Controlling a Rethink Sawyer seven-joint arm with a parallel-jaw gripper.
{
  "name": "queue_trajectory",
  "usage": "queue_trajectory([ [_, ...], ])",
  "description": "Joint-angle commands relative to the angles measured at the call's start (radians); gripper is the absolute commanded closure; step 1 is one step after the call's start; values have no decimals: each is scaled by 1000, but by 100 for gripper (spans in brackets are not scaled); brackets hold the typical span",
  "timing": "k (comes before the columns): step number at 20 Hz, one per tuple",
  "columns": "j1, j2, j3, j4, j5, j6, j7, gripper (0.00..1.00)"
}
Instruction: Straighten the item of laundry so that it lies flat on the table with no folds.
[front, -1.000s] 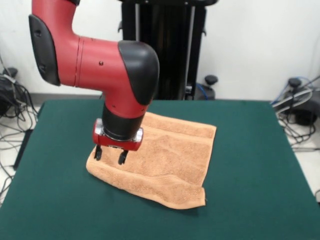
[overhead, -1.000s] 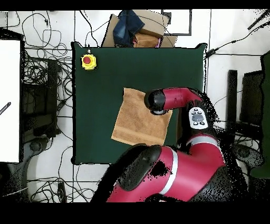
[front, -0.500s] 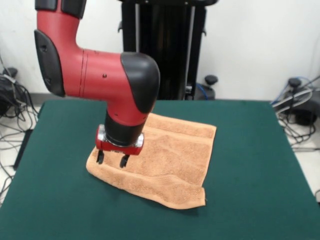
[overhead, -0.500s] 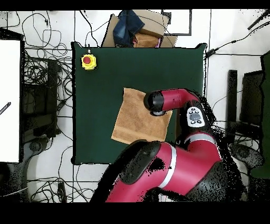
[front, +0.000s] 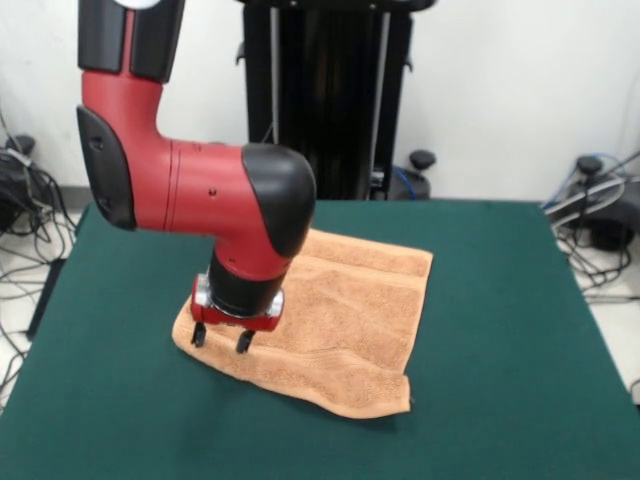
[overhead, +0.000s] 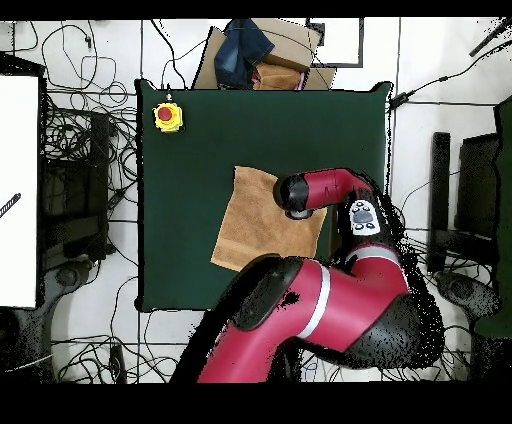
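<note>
Down low, the end effector (front: 220, 339) sits over the towel's (front: 330, 320) front-view left corner, fingers (front: 198, 335) parted with a clear gap, tips at or just above the terry; contact cannot be told. Nothing is held between them. Overhead, the wrist covers the tool, which lies over the towel's (overhead: 258, 230) right edge. Towel rests mid-surface (front: 500, 330), mostly spread, near edge rumpled, one near corner curled under. Yellow box with red button (overhead: 167, 116) on a corner of the surface (overhead: 200, 270). Cardboard box (overhead: 270, 58) beyond the edge, dark cloth in it.
</note>
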Motion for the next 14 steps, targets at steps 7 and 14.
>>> queue_trajectory([
  [7, 24, 59, 29, -53, -58, -40, -69, 0],
  [14, 41, 100, -2, -133, -98, -83, -31, 0],
])
